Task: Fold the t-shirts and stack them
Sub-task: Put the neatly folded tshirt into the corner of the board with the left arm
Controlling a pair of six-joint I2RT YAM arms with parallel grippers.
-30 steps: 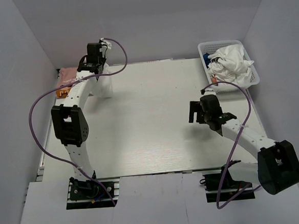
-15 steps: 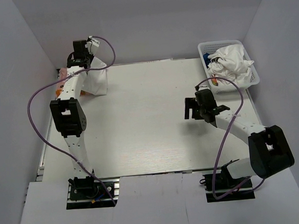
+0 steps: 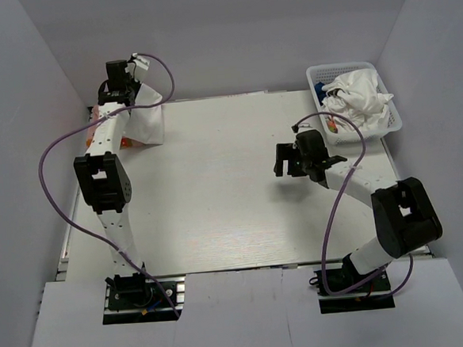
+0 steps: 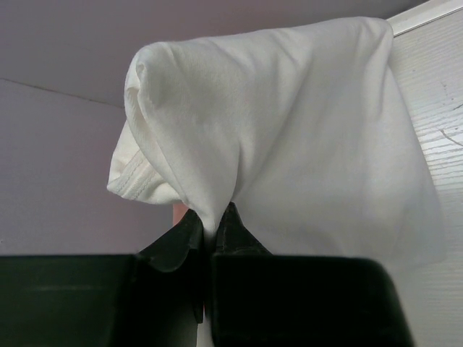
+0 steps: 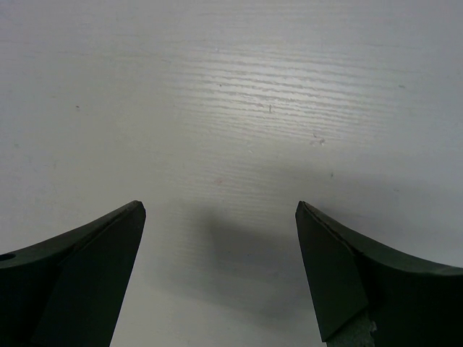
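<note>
The left arm (image 3: 113, 223) and right arm (image 3: 353, 186) are slim white links joined by bulky black joint housings. A purple cable (image 3: 42, 172) loops alongside each, from base to wrist. The left hand (image 4: 210, 223) and right hand (image 5: 221, 213) have matte black, tapering fingers (image 5: 87, 253).

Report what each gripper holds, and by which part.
The left gripper pinches the white t-shirt by a bunched fold beside a stitched hem; the right gripper is open, holding nothing.
</note>
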